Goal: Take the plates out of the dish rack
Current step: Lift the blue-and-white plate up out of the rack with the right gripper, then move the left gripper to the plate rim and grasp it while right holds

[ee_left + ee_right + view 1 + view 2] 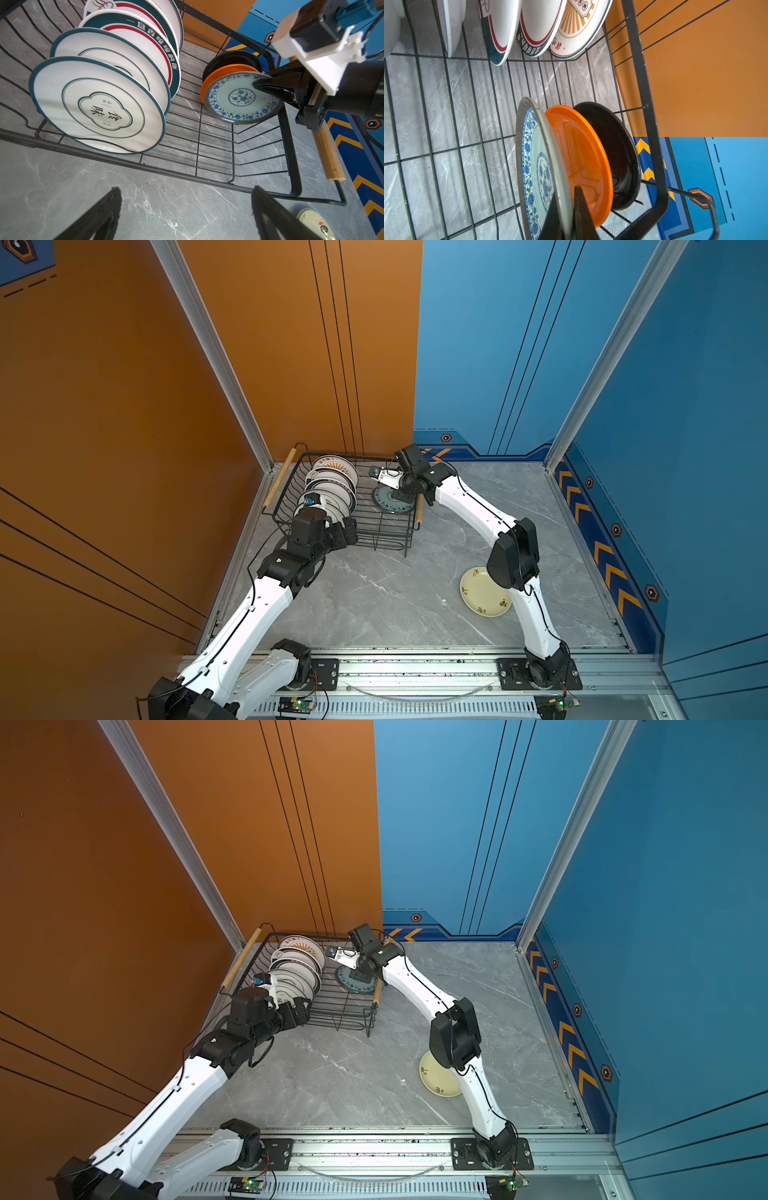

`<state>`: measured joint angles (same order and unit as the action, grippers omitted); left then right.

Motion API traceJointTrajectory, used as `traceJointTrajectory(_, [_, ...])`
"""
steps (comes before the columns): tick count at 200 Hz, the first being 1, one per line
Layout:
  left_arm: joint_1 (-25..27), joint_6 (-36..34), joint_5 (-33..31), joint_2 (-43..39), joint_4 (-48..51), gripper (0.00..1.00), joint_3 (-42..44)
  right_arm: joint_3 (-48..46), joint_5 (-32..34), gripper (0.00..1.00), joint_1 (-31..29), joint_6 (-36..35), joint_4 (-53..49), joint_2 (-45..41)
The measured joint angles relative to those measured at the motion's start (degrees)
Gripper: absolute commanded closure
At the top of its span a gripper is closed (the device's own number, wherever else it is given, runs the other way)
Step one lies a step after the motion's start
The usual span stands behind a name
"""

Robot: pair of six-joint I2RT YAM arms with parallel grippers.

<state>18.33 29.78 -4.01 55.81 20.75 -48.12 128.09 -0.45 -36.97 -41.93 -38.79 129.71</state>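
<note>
While the blue plate (pixel 241 99) is clamped at its rim by the right hand (pixel 566 214), lift-out is judged to be the step in hand. The plate is stood on edge at the right end of the rack (pixel 141 163), just beside the orange plate (pixel 581 145), with the black plate (pixel 616 145) behind. Next, a straight lift clear of the rack is called for, without the orange plate being dragged, then set-down on the bench (pixel 374 593) near the cream plate (pixel 482 593). The left hand (pixel 187 199) is held apart and empty outside the rack, near the white plates (pixel 99 104). Blue plate: round, grey-rimmed, blue floral band, pale centre.
</note>
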Motion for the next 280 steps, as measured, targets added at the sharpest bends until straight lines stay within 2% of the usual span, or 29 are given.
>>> traceJointTrajectory(82, [0.0,0.0,0.0,-2.1,0.0,0.02,0.0,0.0,-5.5,1.0,0.4,5.3,0.8,-6.3])
traceJointTrajectory(122, [0.0,0.0,0.2,-2.1,0.0,0.02,0.0,0.0,-9.0,1.0,2.2,11.3,0.9,-8.7])
traceJointTrajectory(159, [0.0,0.2,2.0,-2.1,-0.4,0.02,0.0,-0.7,-14.8,1.0,6.4,24.9,3.5,-12.4])
traceJointTrajectory(198, [0.6,0.2,4.7,-1.7,-0.8,0.02,-0.7,-8.9,-16.9,1.0,10.0,43.6,10.1,-20.6])
traceJointTrajectory(242, [0.9,0.9,9.8,0.8,-3.7,0.02,-4.0,-29.5,-21.0,1.0,14.9,69.6,24.0,-31.0])
traceJointTrajectory(280, [1.2,2.2,14.9,5.0,-7.9,0.02,-5.4,-46.9,-23.3,1.0,15.6,82.4,34.6,-34.9])
